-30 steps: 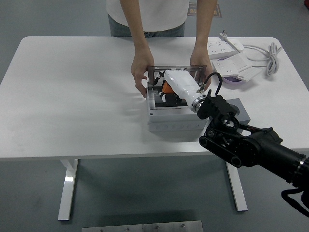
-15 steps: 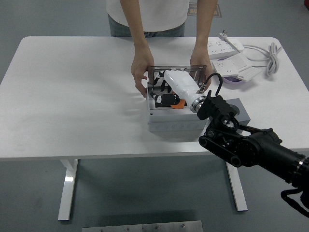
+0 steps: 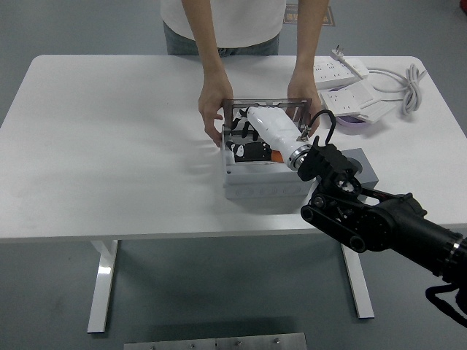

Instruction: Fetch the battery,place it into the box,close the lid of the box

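Observation:
An open grey box [image 3: 263, 187] stands at mid-table, its lid [image 3: 234, 109] upright at the back. My right hand [image 3: 245, 149], on a white forearm, reaches down inside the box, its dark fingers off the orange battery [image 3: 276, 155]. Only a small orange part of the battery shows, low in the box beside the wrist. A person at the far side steadies the box, with one hand [image 3: 211, 109] on its left side and the other hand [image 3: 303, 91] at its back right corner.
White power strips [image 3: 340, 71] and a coiled white cable [image 3: 408, 87] lie at the back right. A purple object [image 3: 354, 125] sits beside them, and a grey block [image 3: 363, 165] lies right of the box, partly behind my arm.
My right hand has let go of the orange battery inside the box, and less orange shows. The person's hands have stayed on the box.

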